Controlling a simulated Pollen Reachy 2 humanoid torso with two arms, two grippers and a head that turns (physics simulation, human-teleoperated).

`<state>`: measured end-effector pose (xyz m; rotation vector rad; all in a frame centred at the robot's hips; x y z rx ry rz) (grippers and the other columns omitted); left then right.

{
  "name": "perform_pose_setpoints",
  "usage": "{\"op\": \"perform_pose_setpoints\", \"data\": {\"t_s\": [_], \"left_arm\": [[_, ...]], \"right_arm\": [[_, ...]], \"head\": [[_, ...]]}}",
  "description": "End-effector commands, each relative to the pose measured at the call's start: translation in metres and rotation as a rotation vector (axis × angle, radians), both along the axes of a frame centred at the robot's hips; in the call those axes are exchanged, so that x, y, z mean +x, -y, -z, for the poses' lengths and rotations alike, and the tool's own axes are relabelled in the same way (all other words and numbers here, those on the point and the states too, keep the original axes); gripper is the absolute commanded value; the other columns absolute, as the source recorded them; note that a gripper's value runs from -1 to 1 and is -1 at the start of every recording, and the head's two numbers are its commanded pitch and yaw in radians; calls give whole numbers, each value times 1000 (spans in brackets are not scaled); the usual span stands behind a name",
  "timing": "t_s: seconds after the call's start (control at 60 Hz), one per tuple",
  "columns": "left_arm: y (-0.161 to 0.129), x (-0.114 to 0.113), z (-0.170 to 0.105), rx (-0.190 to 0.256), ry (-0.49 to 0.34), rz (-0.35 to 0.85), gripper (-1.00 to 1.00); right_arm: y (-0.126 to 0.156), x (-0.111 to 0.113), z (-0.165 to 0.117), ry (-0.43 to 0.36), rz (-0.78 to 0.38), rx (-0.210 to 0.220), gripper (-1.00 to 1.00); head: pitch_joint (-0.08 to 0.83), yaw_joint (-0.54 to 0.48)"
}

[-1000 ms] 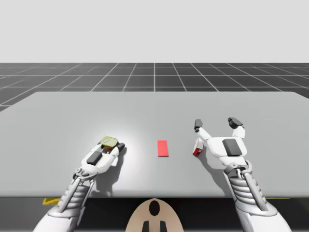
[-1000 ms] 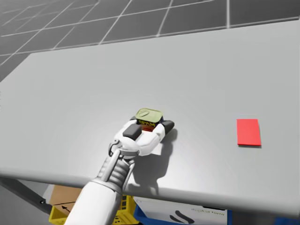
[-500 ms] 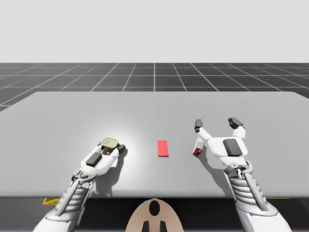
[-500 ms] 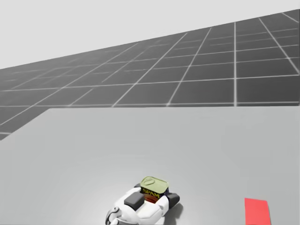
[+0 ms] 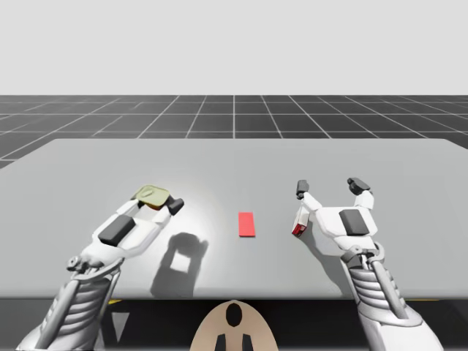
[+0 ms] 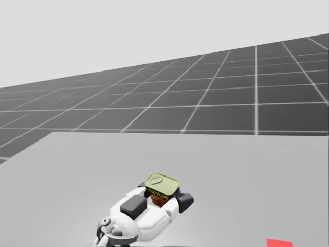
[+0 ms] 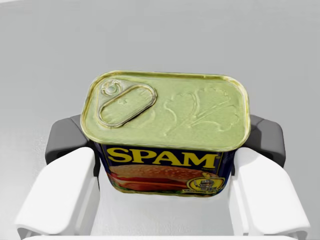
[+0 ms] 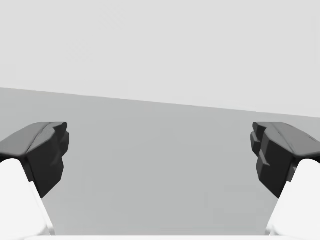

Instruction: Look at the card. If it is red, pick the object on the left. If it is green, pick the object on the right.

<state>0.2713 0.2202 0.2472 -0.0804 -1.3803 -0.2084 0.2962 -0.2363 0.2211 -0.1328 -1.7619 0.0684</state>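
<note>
Red showed on the card [image 5: 246, 224] at frame centre in the high view, making the left object the target: the rectangular tin [image 5: 152, 194] with a yellow-green lid, left of centre, clear of the table [image 5: 292, 157], its shadow apart below. My left gripper [image 5: 156, 199] was clamped on it, pads [image 7: 65, 145] against its two short sides. Stiff metal, probably dense and slick-walled, it should suit that hold on flat faces under the lid rim. My right gripper [image 5: 329, 186] stood spread, empty, beside a small red box [image 5: 298, 222].

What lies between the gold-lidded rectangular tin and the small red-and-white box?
A flat red card lies between the gold-lidded tin and red-and-white box; the high view shows it.
</note>
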Motion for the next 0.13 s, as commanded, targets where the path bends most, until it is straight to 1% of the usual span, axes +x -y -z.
{"op": "perform_pose_setpoints", "data": {"t_s": [0.017, 0.05, 0.117, 0.133], "left_arm": [[0, 0, -60, 19, 102, -16, 1000], [0, -1, -66, 22, 117, -12, 1000], [0, -5, -87, 56, 191, -11, 1000], [0, -5, -90, 59, 199, -10, 1000]], "right_arm": [[-1, 0, 0, -2, 7, -3, -1000], [-1, -1, 0, -2, 7, -5, -1000], [-1, -1, 1, -10, 4, -11, -1000], [-1, -1, 1, -14, 4, -12, -1000]], "head": [[246, 369], [245, 370], [241, 370], [241, 370]]}}
